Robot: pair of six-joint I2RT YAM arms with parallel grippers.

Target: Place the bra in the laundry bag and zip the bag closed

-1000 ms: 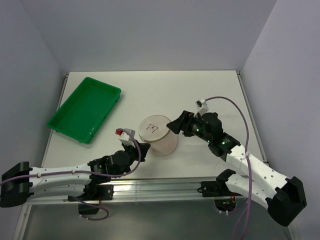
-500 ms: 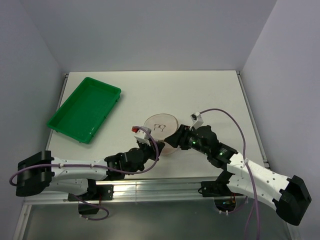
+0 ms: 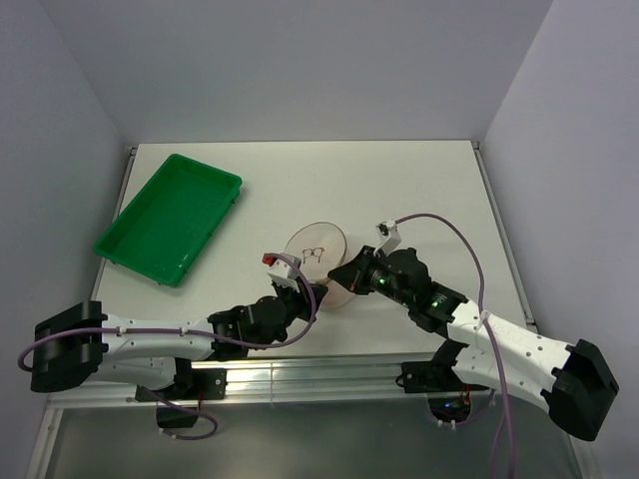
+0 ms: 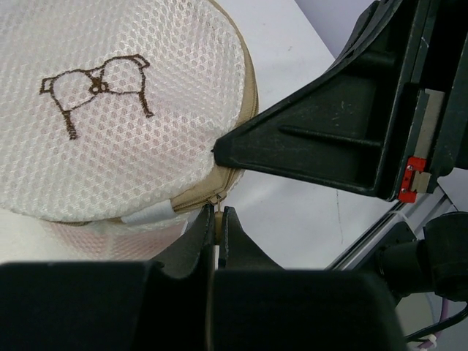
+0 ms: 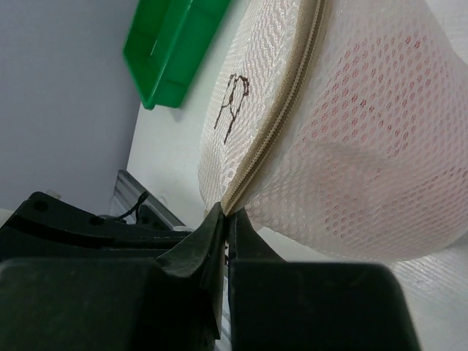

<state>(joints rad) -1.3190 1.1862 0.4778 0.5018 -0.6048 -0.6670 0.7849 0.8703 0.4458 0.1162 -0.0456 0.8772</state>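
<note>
Two pinched tight | left gripper [image 4: 220,218] on zip pull [image 4: 216,200], right gripper [image 5: 223,213] on bag [image 5: 351,153] seam [image 5: 285,117] | bag seemed light, floppy; bra [image 5: 369,77] soft | best held by stiffer seam

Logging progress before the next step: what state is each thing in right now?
Laundry bag: zipper shut along its visible stretch; rest hidden.
Bra: inside the bag, pink showing through mesh.
Green tray: empty.
Left end effector: shut on the bag's zipper pull.
Right end effector: shut on the bag's zipper seam.
</note>
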